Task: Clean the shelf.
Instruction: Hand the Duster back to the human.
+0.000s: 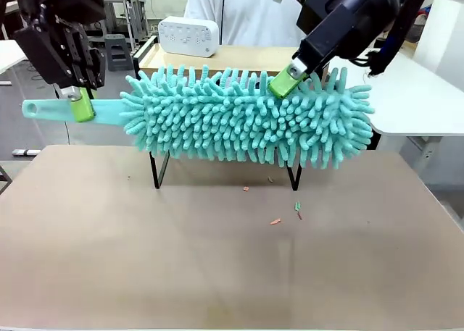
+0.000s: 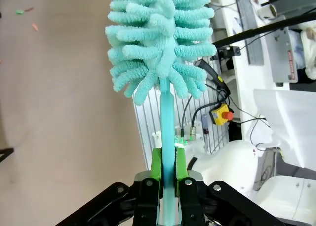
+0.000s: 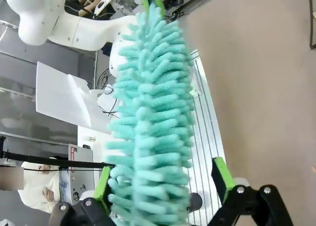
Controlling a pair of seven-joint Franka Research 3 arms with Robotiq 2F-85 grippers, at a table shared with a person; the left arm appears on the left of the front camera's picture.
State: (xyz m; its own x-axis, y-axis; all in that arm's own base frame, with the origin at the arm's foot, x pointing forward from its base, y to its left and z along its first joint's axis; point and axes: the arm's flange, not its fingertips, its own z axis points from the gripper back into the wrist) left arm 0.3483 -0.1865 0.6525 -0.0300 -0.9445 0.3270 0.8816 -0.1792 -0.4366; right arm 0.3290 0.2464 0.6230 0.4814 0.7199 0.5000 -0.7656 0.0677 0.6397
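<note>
A teal fluffy duster [image 1: 246, 117] hangs level in front of the shelf [image 1: 239, 57], hiding most of it. The shelf's light top board and two black legs [image 1: 156, 169] show behind and below the duster. My left gripper [image 1: 81, 108] is shut on the duster's flat teal handle [image 2: 167, 122], at the left. My right gripper [image 1: 286, 81] comes down from the upper right onto the duster's head. In the right wrist view the right gripper [image 3: 162, 179] stands open, one green finger [image 3: 220, 175] on each side of the fluffy head [image 3: 153, 112].
Small orange and green crumbs [image 1: 275, 221] lie on the brown table [image 1: 217, 280] in front of the shelf. A white device [image 1: 188, 35] sits on the shelf, and a person in white [image 1: 243, 12] stands at the far side. A white table [image 1: 424, 99] is at the right.
</note>
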